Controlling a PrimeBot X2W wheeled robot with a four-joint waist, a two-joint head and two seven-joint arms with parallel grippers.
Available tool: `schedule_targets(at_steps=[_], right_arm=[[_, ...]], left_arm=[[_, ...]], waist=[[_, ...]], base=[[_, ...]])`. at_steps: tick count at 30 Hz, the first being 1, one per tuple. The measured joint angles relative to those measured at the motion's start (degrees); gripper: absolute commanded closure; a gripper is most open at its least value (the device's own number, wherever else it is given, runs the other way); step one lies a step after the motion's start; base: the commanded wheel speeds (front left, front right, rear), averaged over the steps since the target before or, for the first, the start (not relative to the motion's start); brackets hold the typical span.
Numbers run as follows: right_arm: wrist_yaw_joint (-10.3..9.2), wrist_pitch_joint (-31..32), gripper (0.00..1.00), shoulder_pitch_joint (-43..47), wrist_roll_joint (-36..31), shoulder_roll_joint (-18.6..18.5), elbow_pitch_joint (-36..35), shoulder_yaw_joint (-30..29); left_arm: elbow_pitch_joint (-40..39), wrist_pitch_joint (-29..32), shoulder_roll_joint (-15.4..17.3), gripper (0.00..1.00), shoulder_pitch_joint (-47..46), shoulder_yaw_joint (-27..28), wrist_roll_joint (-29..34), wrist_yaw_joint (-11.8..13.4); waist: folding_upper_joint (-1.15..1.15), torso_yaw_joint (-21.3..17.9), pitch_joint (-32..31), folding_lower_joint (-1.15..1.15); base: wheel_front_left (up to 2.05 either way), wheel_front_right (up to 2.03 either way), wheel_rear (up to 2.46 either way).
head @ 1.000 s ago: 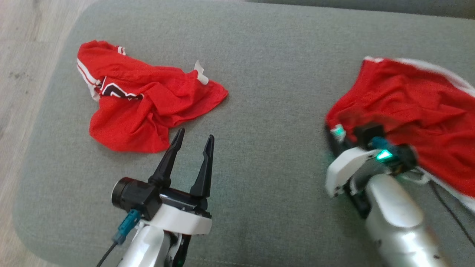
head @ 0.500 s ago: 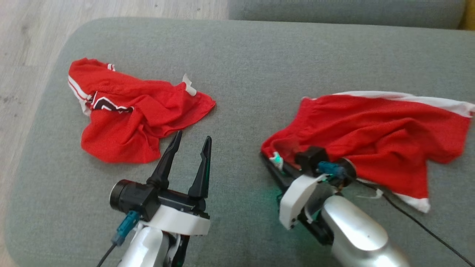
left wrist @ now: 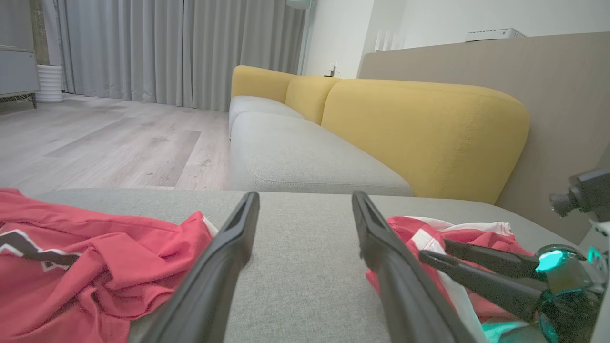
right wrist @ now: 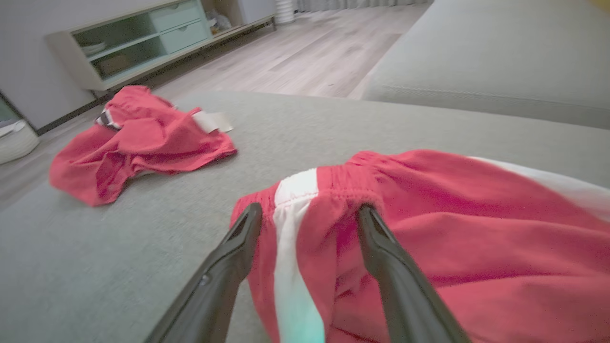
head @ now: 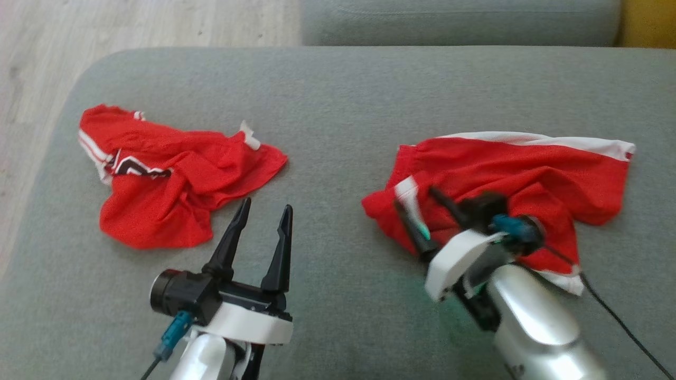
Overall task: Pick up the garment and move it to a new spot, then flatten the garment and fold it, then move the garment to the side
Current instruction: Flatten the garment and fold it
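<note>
The garment [head: 528, 174], red shorts with white side stripes, lies crumpled on the right of the grey sofa cushion [head: 338, 105]. My right gripper [head: 413, 196] stands open over its left waistband corner; in the right wrist view the gripper [right wrist: 309, 209] has its fingers either side of the white stripe on the garment [right wrist: 452, 205]. My left gripper [head: 266, 205] is open and empty, hovering over bare cushion between the two cloths. The left wrist view has the left gripper [left wrist: 305, 196], the garment [left wrist: 476, 233] and the right gripper [left wrist: 433, 249] at the right.
A second red garment [head: 169, 179] with black-and-white trim lies bunched at the cushion's left [right wrist: 138, 143] [left wrist: 95, 267]. Wooden floor [head: 31, 63] lies beyond the cushion's left edge. Another grey seat and a yellow backrest [left wrist: 419, 133] stand behind. A black cable [head: 612, 311] trails from my right wrist.
My right gripper carried the red shorts leftward, then opened and let go; the shorts now lie on the cushion. The head camera has shifted. The left gripper stayed open.
</note>
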Motion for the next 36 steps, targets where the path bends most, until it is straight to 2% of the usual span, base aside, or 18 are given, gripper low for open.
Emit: schedule_targets(at_steps=[5, 10, 13, 20, 33, 34, 35, 36], right_arm=[[0.0, -0.3, 0.0, 2.9, -3.7, 0.0, -1.9, -11.0], [0.0, -0.2, 0.0, 9.5, -8.2, 0.1, -7.2, -22.9], [0.0, -0.2, 0.0, 12.5, -9.7, 0.2, -10.9, -28.2], [0.0, 2.0, 0.0, 12.9, -10.9, 1.1, -13.9, -31.3], [0.0, 8.3, 0.0, 4.1, -21.1, 1.1, -4.0, -35.2], [0.0, 8.3, 0.95, 3.9, -22.0, 1.1, -2.9, -35.9], [0.0, 8.3, 1.0, 3.9, -22.0, 1.1, -2.9, -35.9], [0.0, 8.2, 1.0, 3.7, -22.3, 1.1, -2.6, -36.3]], left_arm=[[-0.6, 0.0, 0.0, 0.0, 0.1, 0.5, 0.1, 0.0], [-0.8, 0.0, 0.0, 0.0, 1.2, 1.0, 0.2, 0.0], [-0.9, 0.0, 0.0, 0.0, 1.2, 1.1, 0.6, 0.0], [-0.9, 0.0, 0.0, 0.0, 0.9, 0.7, 0.8, -0.1], [-0.5, 0.0, 0.0, 0.0, -1.4, -0.3, 0.8, -0.6], [-0.5, 0.0, 0.0, 0.0, -1.5, -0.3, 0.8, -0.6], [-0.5, 0.0, 0.0, 0.0, -1.5, -0.3, 0.8, -0.6], [-0.5, 0.0, 0.0, 0.0, -1.5, -0.3, 0.7, -0.6]], waist=[[0.0, -2.1, -1.0, 0.0], [0.0, -4.2, -1.4, 0.0], [0.0, -5.0, -1.1, 0.0], [0.0, -5.2, 0.9, 0.0], [0.0, -0.6, 4.7, 0.01], [0.0, 0.1, 4.9, 0.01], [0.0, 0.1, 4.9, 0.01], [0.0, 0.3, 5.0, 0.01]], base=[[0.0, 0.0, 0.0], [0.0, 0.0, 0.0], [0.0, 0.0, 0.0], [0.0, 0.0, 0.0], [0.0, 0.0, 0.0], [0.0, 0.0, 0.0], [0.0, 0.0, 0.0], [0.0, 0.0, 0.0]])
